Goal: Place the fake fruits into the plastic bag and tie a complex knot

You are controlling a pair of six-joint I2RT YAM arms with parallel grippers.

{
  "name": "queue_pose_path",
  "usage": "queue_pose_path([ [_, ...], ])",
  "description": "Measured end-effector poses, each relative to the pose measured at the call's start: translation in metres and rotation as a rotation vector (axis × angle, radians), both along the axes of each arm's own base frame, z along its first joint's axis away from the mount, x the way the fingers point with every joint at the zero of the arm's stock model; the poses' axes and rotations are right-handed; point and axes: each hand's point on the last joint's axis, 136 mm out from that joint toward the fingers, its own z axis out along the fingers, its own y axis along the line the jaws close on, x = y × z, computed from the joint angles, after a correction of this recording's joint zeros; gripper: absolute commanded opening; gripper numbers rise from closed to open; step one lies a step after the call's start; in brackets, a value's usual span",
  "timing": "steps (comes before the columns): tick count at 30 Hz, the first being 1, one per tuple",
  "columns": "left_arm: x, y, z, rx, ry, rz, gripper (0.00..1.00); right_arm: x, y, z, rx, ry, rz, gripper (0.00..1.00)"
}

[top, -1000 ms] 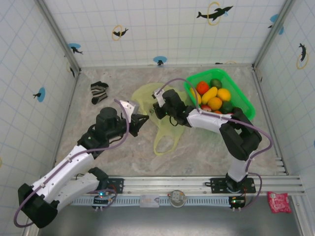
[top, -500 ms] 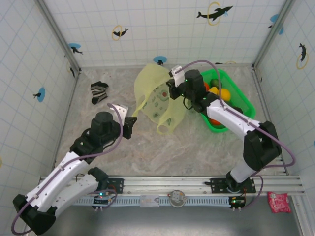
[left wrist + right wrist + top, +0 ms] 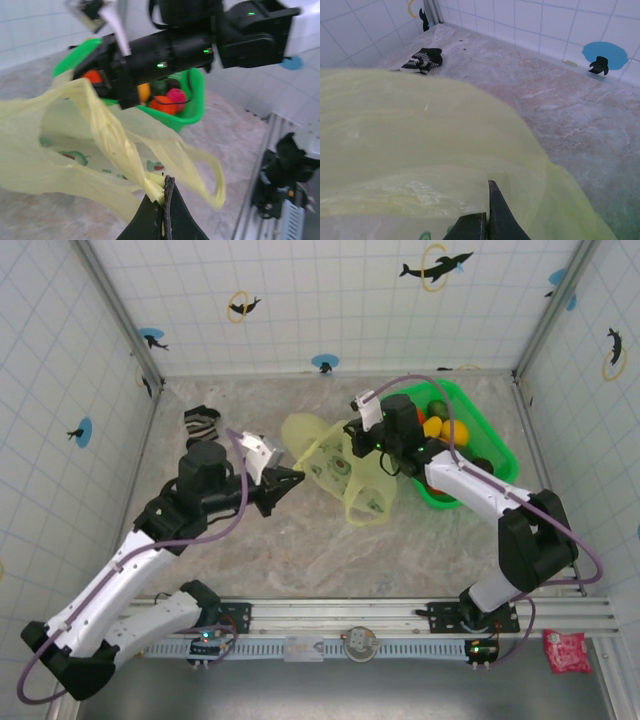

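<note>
The left hand (image 3: 296,477) was clamped shut on a bunched fold of the plastic bag (image 3: 345,475), with the pale-yellow film pinched at the very tips of its fingers. Opposite it, the right hand (image 3: 352,443) was also closed, gripping the far edge of the same bag. The thin sheet stretched between the two hands, its printed spots facing up. One loop handle (image 3: 212,175) hung loose just beside the left hand's tips. The fake fruits (image 3: 438,427), orange, yellow, red and green, lay in the green basket (image 3: 497,462) just behind the right hand, on the side away from the left hand; none was in the bag. A striped sock (image 3: 200,427) lay on the tabletop (image 3: 300,560) beyond the left hand, well apart from both hands.
</note>
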Motion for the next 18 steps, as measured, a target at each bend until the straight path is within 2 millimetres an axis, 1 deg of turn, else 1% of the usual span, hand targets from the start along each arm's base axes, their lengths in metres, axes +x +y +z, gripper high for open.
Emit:
queue_pose_path([
  [2,-0.002,-0.012,-0.003,0.009,0.025,-0.044,0.0,0.001,-0.001,0.001,0.013,0.007,-0.009,0.06],
  [4,-0.002,-0.02,-0.009,0.024,0.05,-0.068,0.0,0.001,-0.001,0.001,0.021,0.014,-0.013,0.13],
  [6,-0.001,-0.023,-0.015,0.04,0.068,-0.072,0.0,0.001,0.0,0.001,0.032,0.026,-0.015,0.31],
  [7,0.0,-0.023,-0.017,0.047,0.074,-0.067,0.0,-0.001,0.001,0.001,0.038,0.027,-0.007,0.39],
  [9,0.003,-0.022,-0.019,0.055,0.076,-0.052,0.0,-0.008,0.001,-0.005,0.044,0.044,0.017,0.49],
  [11,0.004,-0.022,-0.02,0.056,0.077,-0.046,0.0,-0.019,0.002,-0.01,0.049,0.062,0.054,0.52],
  [13,0.006,-0.023,-0.021,0.056,0.084,-0.043,0.0,-0.033,0.0,-0.012,0.06,0.076,0.094,0.53],
  [16,0.009,-0.026,-0.022,0.055,0.088,-0.04,0.0,-0.051,-0.004,-0.004,0.103,0.083,0.136,0.53],
  [17,0.01,-0.026,-0.022,0.055,0.092,-0.039,0.0,-0.056,-0.008,0.002,0.13,0.078,0.143,0.56],
  [18,0.01,-0.027,-0.023,0.055,0.096,-0.037,0.0,-0.061,-0.012,0.008,0.157,0.072,0.15,0.58],
])
